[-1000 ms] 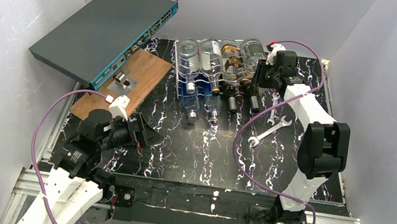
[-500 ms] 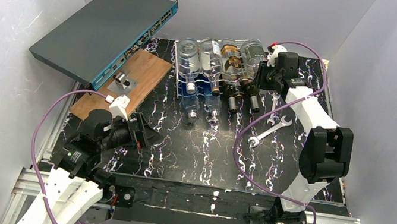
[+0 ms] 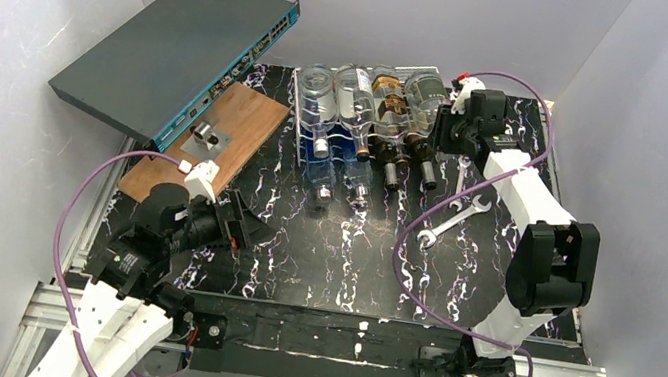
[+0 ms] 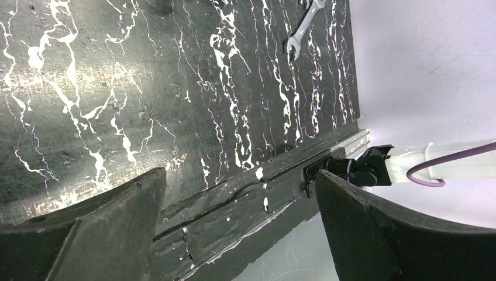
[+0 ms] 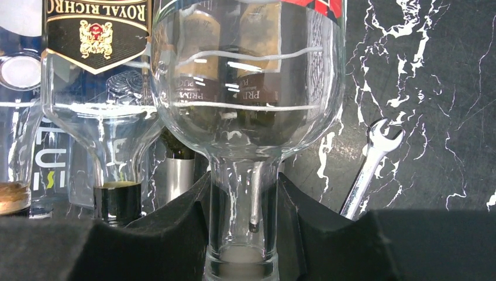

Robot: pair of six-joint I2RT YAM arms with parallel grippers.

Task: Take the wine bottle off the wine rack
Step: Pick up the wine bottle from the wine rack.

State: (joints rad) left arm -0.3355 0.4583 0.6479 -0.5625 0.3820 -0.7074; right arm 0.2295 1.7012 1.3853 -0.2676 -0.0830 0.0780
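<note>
While the left tool (image 4: 240,231) rests by the near left corner of the black, white-veined tabletop (image 3: 319,257) with its jaws spread wide, the right tool (image 5: 243,237) is clamped narrow on the neck of the clear glass wine bottle (image 5: 245,88). That bottle occupies the right end of the white wire grid wine rack (image 3: 299,127) at the far edge.

Change over the last second: the right arm's elbow has swung out toward the right edge and the right tool has drifted slightly the same way. The wine bottle shows only a small shift, and its body still overlaps the rack's right end.

Reading for the task: the grip is made and the withdrawal appears just begun, so the bottle is not yet free of its cradle. Whether its body still bears on the wires cannot be told.

Nearby items:
- the other bottles (image 3: 354,101) beside it in the rack
- a silver open-ended wrench (image 3: 452,217) on the tabletop, toward the near side of the rack — a likely obstacle when setting down
</note>
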